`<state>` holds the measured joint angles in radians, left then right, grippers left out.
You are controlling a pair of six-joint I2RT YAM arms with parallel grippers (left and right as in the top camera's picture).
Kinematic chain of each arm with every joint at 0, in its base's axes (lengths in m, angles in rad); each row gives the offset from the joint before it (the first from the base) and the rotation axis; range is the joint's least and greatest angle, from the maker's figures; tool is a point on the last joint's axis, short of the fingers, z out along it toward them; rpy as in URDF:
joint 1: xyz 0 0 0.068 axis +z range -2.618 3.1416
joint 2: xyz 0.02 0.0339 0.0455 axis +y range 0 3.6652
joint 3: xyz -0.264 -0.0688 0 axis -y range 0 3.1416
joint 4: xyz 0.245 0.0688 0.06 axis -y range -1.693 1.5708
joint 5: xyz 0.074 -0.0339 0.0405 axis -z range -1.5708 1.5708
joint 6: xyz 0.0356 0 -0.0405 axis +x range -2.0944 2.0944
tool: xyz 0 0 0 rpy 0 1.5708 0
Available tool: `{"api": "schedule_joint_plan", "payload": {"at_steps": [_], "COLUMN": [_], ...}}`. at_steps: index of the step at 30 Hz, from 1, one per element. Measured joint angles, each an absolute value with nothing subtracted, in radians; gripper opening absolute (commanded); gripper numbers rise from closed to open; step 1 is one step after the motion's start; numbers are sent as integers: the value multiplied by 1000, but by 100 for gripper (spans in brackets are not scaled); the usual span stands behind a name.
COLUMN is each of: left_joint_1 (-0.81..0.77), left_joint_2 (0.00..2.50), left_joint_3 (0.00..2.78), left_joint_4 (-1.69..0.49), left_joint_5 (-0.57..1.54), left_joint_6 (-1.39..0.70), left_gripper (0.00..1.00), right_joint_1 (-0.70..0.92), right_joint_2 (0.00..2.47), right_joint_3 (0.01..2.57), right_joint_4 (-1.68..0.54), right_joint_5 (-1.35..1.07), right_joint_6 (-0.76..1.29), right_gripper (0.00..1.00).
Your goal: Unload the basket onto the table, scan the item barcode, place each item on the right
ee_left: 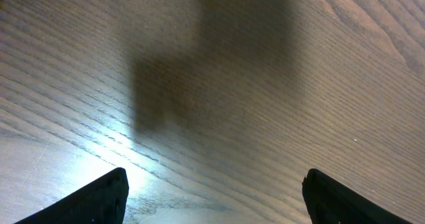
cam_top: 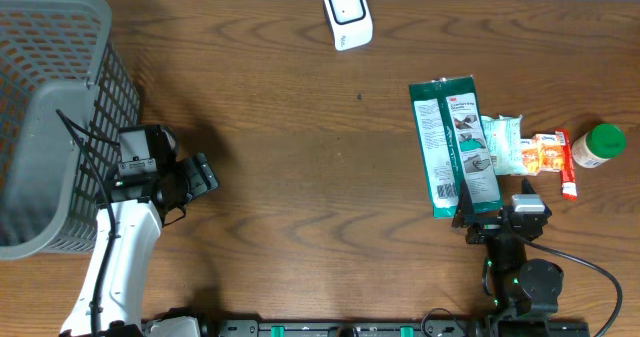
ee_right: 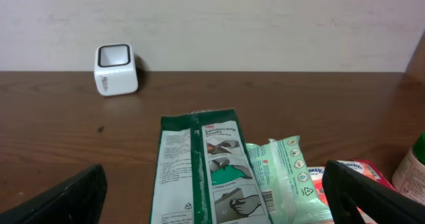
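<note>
Right tool (cam_top: 497, 213): jaws spread to their widest, holding nothing, well above the counter (cam_top: 300, 127) at the near end of the green packet (cam_top: 455, 147). Neither finger touches the packet. The packet lies flat, printed face up, with its long axis running away from the tool. Just beside it to the right lie a pale green wipes pack (cam_top: 502, 142), then an orange sachet (cam_top: 545, 154), a red tube (cam_top: 566, 167) and a green-lidded jar (cam_top: 600, 145). White barcode scanner (cam_top: 347, 15): standing near the far edge of the counter, well apart from the packet. Left tool (cam_top: 203, 173): jaws wide, holding nothing, over bare wood. It is near the grey mesh basket (cam_top: 50, 107), which sits at the left end of the counter.
</note>
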<state>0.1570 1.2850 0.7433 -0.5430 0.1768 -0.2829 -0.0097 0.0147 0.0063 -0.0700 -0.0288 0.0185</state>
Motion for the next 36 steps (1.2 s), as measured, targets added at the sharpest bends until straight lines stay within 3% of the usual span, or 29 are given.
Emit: {"api": "schedule_joint_plan", "payload": {"at_steps": [19, 27, 36], "left_joint_1": [157, 157, 157], "left_joint_2": [1274, 979, 866], "left_joint_3": [743, 743, 743], "left_joint_4": [-544, -543, -544], "left_joint_5": [177, 177, 176], "left_joint_6": [-283, -283, -283], "left_gripper": [85, 85, 85], "right_joint_1": [-10, -10, -10], "right_joint_2": [15, 14, 14], "right_joint_3": [6, 6, 6], "right_joint_4": [-70, -70, -70], "right_joint_5": [-29, -28, -27], "right_joint_6": [19, 19, 19], "right_gripper": [99, 99, 99]}}
